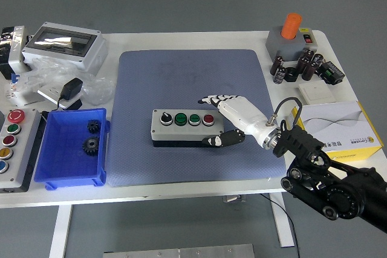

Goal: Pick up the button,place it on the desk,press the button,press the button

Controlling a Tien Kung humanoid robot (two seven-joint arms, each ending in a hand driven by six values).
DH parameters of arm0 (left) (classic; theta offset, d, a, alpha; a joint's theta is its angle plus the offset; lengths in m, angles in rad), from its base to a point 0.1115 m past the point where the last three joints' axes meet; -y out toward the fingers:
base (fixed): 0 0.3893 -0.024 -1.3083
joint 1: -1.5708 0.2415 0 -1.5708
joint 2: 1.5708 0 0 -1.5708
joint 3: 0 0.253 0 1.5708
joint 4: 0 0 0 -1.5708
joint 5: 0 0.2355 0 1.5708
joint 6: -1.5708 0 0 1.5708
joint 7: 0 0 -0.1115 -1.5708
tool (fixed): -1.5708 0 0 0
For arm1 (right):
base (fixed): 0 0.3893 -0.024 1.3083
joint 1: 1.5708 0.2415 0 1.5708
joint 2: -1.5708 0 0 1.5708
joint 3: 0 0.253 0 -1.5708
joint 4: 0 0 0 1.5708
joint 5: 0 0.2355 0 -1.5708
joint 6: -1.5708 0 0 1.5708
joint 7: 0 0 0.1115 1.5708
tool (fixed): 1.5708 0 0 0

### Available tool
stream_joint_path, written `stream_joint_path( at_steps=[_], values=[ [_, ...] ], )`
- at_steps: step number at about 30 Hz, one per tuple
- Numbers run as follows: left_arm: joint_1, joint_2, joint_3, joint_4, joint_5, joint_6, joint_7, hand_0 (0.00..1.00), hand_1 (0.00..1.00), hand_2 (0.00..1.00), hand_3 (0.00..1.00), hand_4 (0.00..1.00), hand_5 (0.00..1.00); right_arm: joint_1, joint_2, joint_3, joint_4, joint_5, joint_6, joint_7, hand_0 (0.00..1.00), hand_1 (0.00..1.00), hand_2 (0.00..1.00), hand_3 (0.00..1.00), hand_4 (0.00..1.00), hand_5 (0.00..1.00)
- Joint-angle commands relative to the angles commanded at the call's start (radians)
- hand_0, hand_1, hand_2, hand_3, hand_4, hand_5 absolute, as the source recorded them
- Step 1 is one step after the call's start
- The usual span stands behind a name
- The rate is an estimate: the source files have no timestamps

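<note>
The button box point(186, 126) is grey with a black base and lies flat on the blue mat point(181, 77), a little below its middle. Its top holds a black knob, two green buttons and a red button point(208, 119) at the right end. My right hand point(207, 121) is white and sits at the box's right end. Its fingers point(211, 98) are spread and lie just beyond the box's far edge, apart from it. The thumb point(216, 141) lies along the box's front side. The hand holds nothing.
A blue bin point(60, 170) with two gears stands at the left, beside a second button panel point(12, 149). A grey enclosure point(63, 43) is at the back left. At the right are an orange-topped box point(290, 37), capacitors point(302, 64) and a yellow-white carton point(338, 128).
</note>
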Motion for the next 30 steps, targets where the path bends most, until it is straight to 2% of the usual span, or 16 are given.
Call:
stream_joint_path(
  at_steps=[4,7,10,12,13,17,18,19,24,25,30],
  values=[
    [0.0,0.0,0.001,0.0,0.01,-0.015,-0.004,0.727,0.73,0.67,0.713,0.724,0.409,-0.002,-0.009,0.008,0.018,0.002,0.024,0.008,0.784,0.97,0.998,0.998,0.956,0.259],
    [0.0,0.0,0.008,0.0,0.019,-0.042,-0.005,0.727,0.729,0.666,0.704,0.723,0.404,-0.009,-0.021,0.018,0.04,0.004,0.054,0.009,0.793,0.981,0.998,0.998,0.982,0.274],
    [0.0,-0.002,0.014,0.0,0.023,-0.056,-0.004,0.727,0.729,0.666,0.704,0.723,0.404,-0.025,-0.05,0.043,0.095,0.051,0.062,0.021,0.793,0.981,0.998,0.998,0.982,0.274],
    [0.001,-0.003,0.015,0.0,0.021,-0.052,-0.002,0.727,0.729,0.666,0.704,0.723,0.404,-0.036,-0.078,0.08,0.147,0.093,0.035,0.029,0.793,0.981,0.998,0.998,0.982,0.274],
    [0.002,-0.003,0.013,0.0,0.021,-0.048,0.0,0.727,0.73,0.667,0.688,0.717,0.347,-0.037,-0.091,0.097,0.171,0.091,0.016,0.021,0.837,0.998,0.998,0.998,0.998,0.287],
    [0.004,-0.002,0.003,0.0,0.023,-0.03,0.006,0.727,0.73,0.667,0.688,0.717,0.347,-0.029,-0.139,0.164,0.277,0.022,-0.049,-0.016,0.837,0.998,0.998,0.998,0.998,0.287],
    [0.004,-0.001,0.001,0.0,0.023,-0.027,0.006,0.727,0.73,0.667,0.688,0.717,0.347,-0.025,-0.152,0.176,0.302,0.0,-0.046,-0.026,0.837,0.998,0.998,0.998,0.998,0.287],
    [0.003,-0.001,0.0,0.0,0.023,-0.026,0.005,0.726,0.731,0.663,0.685,0.724,0.291,-0.022,-0.161,0.182,0.324,-0.018,-0.038,-0.035,0.752,0.948,0.998,0.998,0.898,0.377],
    [0.001,-0.002,-0.002,0.0,0.024,-0.026,0.002,0.726,0.731,0.663,0.685,0.724,0.291,0.002,-0.196,0.162,0.422,-0.091,0.075,-0.109,0.752,0.948,0.998,0.998,0.898,0.377],
    [0.001,-0.002,-0.002,0.0,0.025,-0.026,0.002,0.726,0.731,0.665,0.684,0.732,0.349,0.007,-0.197,0.15,0.426,-0.1,0.098,-0.125,0.346,0.35,0.314,0.825,0.387,0.147],
    [0.0,-0.002,-0.005,0.0,0.029,-0.026,0.004,0.726,0.731,0.665,0.684,0.732,0.349,0.033,-0.19,0.086,0.417,-0.152,0.207,-0.186,0.346,0.35,0.314,0.825,0.387,0.147]
  ],
)
